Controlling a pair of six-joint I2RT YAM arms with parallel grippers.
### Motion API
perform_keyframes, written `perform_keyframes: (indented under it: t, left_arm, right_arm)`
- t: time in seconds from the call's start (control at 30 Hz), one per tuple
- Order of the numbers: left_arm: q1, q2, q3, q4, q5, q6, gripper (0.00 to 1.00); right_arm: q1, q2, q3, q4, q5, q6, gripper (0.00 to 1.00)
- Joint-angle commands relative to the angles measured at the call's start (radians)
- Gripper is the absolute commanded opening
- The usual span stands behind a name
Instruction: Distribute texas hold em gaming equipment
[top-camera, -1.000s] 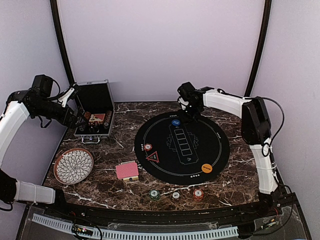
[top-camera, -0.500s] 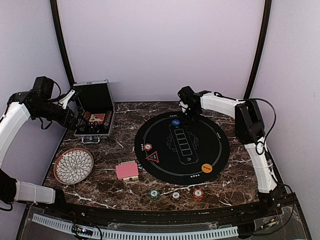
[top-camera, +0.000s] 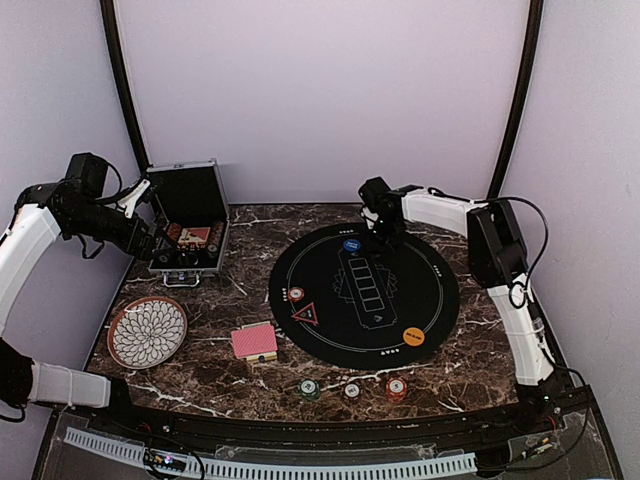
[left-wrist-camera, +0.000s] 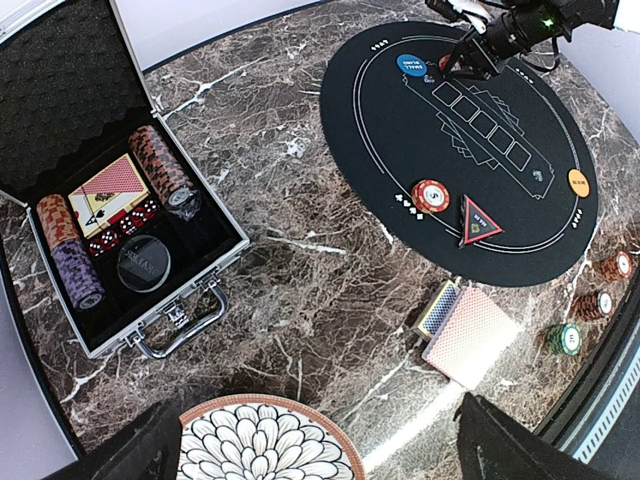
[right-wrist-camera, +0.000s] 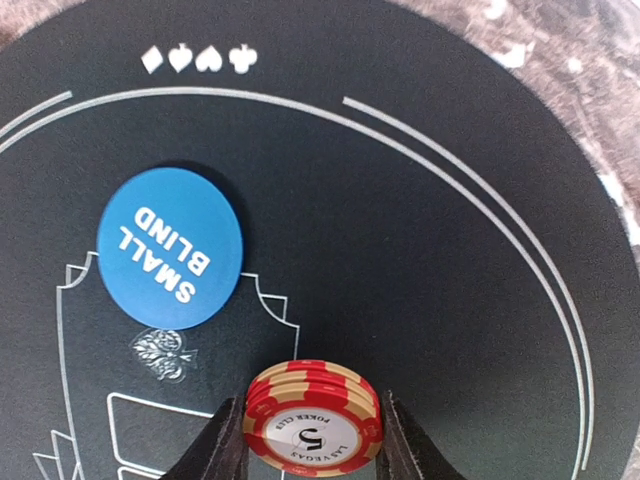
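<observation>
My right gripper (right-wrist-camera: 314, 442) is shut on a small stack of red striped-edge poker chips (right-wrist-camera: 314, 425), low over the round black mat (right-wrist-camera: 450, 300), just beside the blue "small blind" disc (right-wrist-camera: 176, 247). In the top view this gripper (top-camera: 379, 236) is at the mat's far edge by the blue disc (top-camera: 351, 244). An orange disc (top-camera: 413, 336), a red triangle (top-camera: 306, 313) and a red chip stack (top-camera: 296, 294) lie on the mat. The red-backed cards (top-camera: 254, 341) lie left of the mat. My left gripper (top-camera: 143, 238) is open and empty, high beside the case.
An open silver case (top-camera: 190, 225) with chips, cards and dice stands at the back left. A patterned round plate (top-camera: 147, 331) sits at the front left. Green (top-camera: 309, 387), white (top-camera: 352, 390) and red (top-camera: 397, 386) chip stacks stand near the front edge.
My right gripper has shifted slightly nearer and lower over the mat's far edge with the red chips. The left arm has barely moved.
</observation>
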Motion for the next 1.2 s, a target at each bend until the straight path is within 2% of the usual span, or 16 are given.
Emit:
perform_keyframes:
  t: [0.0, 0.3, 0.43, 0.5, 0.67, 0.9, 1.07, 1.17]
  left_arm:
    - [0.006, -0.028, -0.006, -0.01, 0.016, 0.01, 0.99]
    - [0.006, -0.035, 0.0, -0.013, 0.016, 0.009, 0.99]
    - [0.006, -0.038, 0.002, -0.015, 0.014, 0.008, 0.99]
    - [0.006, -0.041, 0.006, -0.019, 0.012, 0.01, 0.99]
    - [0.006, -0.055, 0.009, -0.017, 0.002, 0.015, 0.99]
    - [0.006, -0.058, -0.01, -0.014, 0.018, 0.03, 0.99]
    - [0.006, -0.039, 0.004, -0.02, 0.019, 0.026, 0.99]
    - [0.006, -0.03, 0.011, -0.021, 0.018, 0.023, 0.99]
  right_arm:
    - [-0.012, 0.027, 0.027, 0.013, -0.015, 0.004, 0.44]
    - [-0.016, 0.01, 0.064, -0.011, 0.017, -0.002, 0.71]
    - [-0.013, -0.076, 0.086, -0.011, 0.047, -0.007, 0.76]
    - [-0.001, -0.138, 0.069, -0.021, 0.075, -0.003, 0.81]
    - [0.085, -0.394, -0.186, 0.029, 0.121, -0.012, 0.97]
    - [0.269, -0.751, -0.661, 0.016, 0.061, 0.075, 0.99]
    - [0.442, -0.922, -0.908, -0.081, 0.06, 0.216, 0.99]
    - [0.532, -0.974, -0.993, -0.109, 0.068, 0.315, 0.98]
